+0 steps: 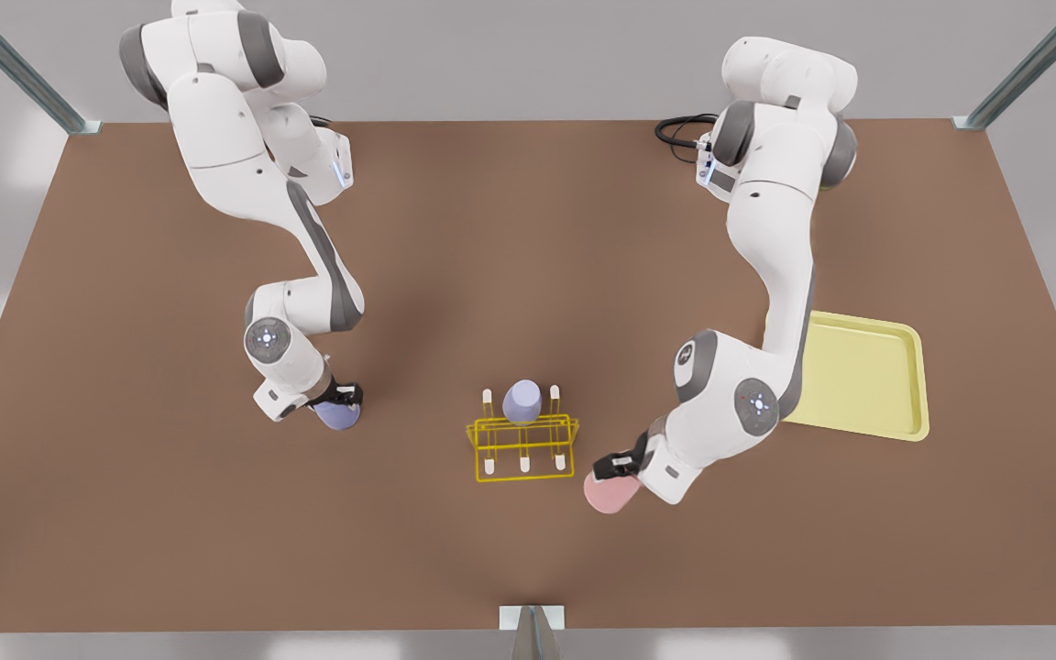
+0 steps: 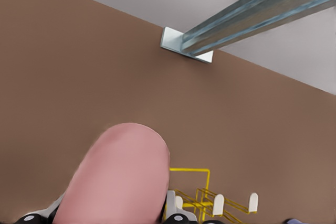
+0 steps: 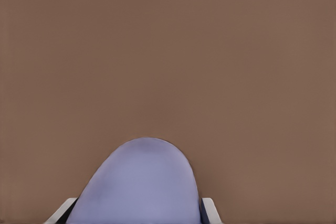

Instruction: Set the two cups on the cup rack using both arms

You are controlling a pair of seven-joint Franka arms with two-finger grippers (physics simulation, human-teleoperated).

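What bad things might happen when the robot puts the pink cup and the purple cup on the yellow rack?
1. The left gripper holds the salmon pink tapered cup near the thin yellow wire rack; a careless swing might knock the rack askew.
2. A racked lavender-blue cup already sits on a back peg, so an incoming cup might bump it off.
3. The right gripper holds a second lavender-blue cup; both arms meeting at the rack might collide.

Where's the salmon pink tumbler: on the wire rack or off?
Off: salmon pink tumbler sits in left end effector, beside the yellow wire rack.
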